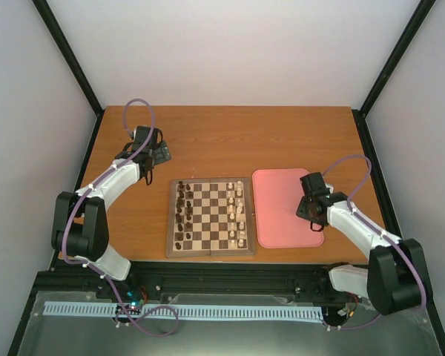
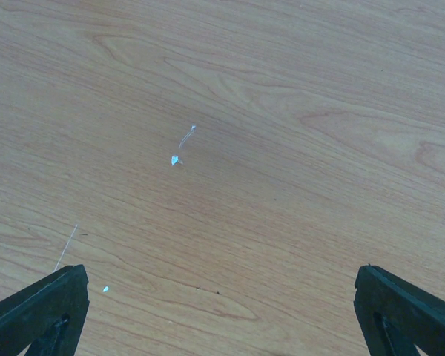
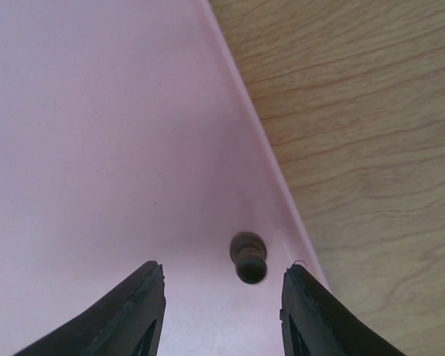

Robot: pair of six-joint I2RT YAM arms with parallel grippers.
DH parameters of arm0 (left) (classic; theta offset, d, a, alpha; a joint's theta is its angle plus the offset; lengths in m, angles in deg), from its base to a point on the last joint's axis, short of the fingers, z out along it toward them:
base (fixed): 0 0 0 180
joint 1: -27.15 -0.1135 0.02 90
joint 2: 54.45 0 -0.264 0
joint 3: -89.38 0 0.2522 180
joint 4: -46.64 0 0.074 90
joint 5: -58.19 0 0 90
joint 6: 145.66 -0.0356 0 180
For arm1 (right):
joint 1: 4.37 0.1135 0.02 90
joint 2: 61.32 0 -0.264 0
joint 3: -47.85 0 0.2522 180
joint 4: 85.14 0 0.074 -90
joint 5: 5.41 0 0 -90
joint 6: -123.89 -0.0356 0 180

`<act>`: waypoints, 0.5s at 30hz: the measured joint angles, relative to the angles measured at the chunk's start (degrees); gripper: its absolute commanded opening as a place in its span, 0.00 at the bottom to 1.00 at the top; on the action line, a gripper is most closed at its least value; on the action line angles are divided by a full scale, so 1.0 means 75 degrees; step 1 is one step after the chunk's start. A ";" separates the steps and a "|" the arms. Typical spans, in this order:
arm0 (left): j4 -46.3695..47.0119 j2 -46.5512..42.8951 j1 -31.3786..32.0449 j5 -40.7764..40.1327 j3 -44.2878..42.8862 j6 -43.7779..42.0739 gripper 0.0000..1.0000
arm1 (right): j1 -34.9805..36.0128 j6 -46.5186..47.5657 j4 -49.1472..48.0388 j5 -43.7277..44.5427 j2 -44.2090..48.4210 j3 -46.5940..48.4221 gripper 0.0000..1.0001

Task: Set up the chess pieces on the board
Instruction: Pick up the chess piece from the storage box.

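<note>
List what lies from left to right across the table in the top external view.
Black left gripper → dark brown chess pieces → cream-white chess pieces, both on the checkered wooden board → pink rounded tray.

Your top view looks steeply down from high behind the near edge of the wooden surface (image 1: 230,141). It takes in the whole surface, with the board (image 1: 211,216) near the middle and the pink tray (image 1: 285,208) just to its right.

Your left wrist view hangs close over bare wood grain, with its own jaws at the bottom corners. It shares with the top view only the far-left patch of surface beyond the board.

Your right wrist view sits very close over the tray's right edge, with a dark chess piece (image 3: 249,257) just ahead of its jaws. The top view shows that same tray edge under the right arm (image 1: 356,222).
</note>
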 measured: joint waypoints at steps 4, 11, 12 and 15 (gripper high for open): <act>0.0000 0.0000 0.0000 0.0000 0.0000 0.0000 1.00 | -0.0087 0.0134 -0.0297 -0.0154 -0.0539 0.0000 0.41; -0.0003 0.0000 0.0000 -0.0006 0.0000 0.0000 1.00 | -0.0303 0.0286 -0.0577 -0.0181 -0.0799 0.0000 0.29; -0.0003 0.0000 0.0000 -0.0006 0.0000 0.0000 1.00 | -0.0312 0.0312 -0.0597 -0.0166 -0.0799 0.0000 0.27; 0.0000 0.0017 0.0000 -0.0009 0.0000 0.0000 1.00 | -0.0367 0.0376 -0.0647 -0.0137 -0.0799 0.0000 0.25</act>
